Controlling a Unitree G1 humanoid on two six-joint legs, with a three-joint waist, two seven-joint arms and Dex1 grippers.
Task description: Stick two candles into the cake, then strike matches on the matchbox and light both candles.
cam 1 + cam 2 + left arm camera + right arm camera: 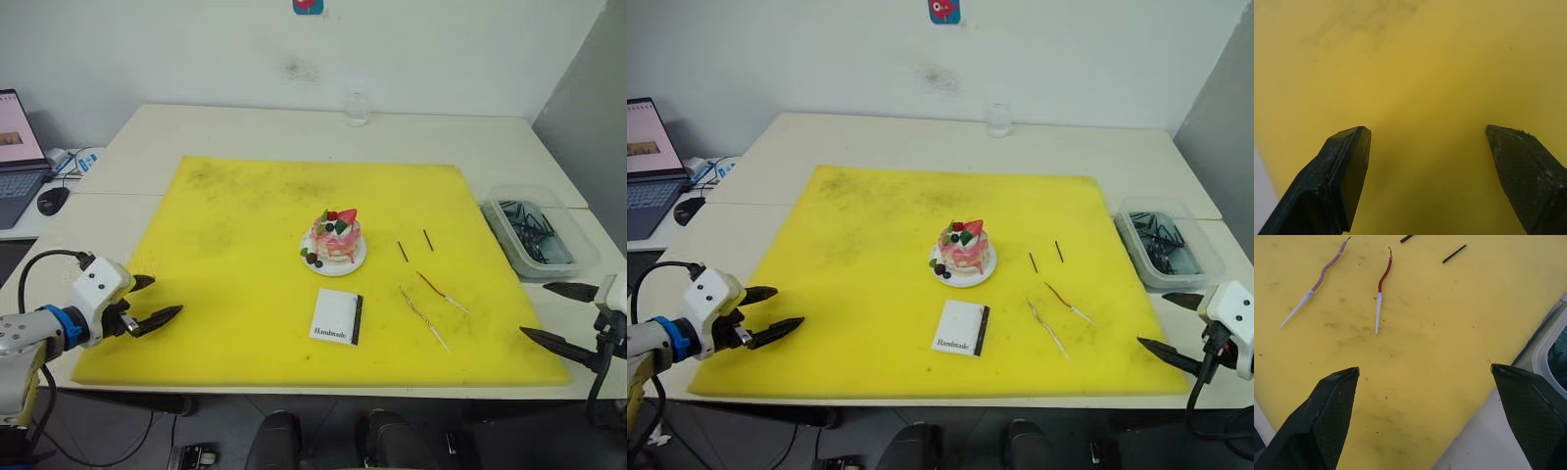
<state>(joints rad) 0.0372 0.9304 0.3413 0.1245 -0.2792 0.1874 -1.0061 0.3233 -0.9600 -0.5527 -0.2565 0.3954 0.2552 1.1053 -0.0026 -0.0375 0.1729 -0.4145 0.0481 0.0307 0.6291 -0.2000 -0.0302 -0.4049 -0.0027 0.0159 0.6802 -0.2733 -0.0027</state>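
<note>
My left end effector [162,301] hangs over the near left edge of the square yellow foam mat [245,225], its two black fingers spread apart and empty. My right end effector [560,315] sits at the near right corner of the mat, just off its edge, fingers also wide apart with nothing between them.

The small round pink-and-white cake [335,238], topped with a strawberry, a green piece and dark berries, stands on its little white plate [355,261] around the middle of the mat. Just in front of it, toward me, lies the flat white rectangular matchbox [336,316] printed "Handmade", its black striking strip on the side facing my right arm.

To the right of the cake lie two short thin dark matches [403,251], side by side and apart from each other. Nearer to me than those are the two long thin candles: the reddish taper [1383,276] with its pale end, and beside it the duller wavy taper [1326,269]; both lie flat on the mat, neither touching the cake.

On the pale surface [294,132] to the right of the mat stands a clear plastic tub [539,233] with dark sticks inside. A small clear glass [357,109] stands at the far side by the wall, and an open laptop [18,162] with a dark mouse [52,200] sits off to my left.
</note>
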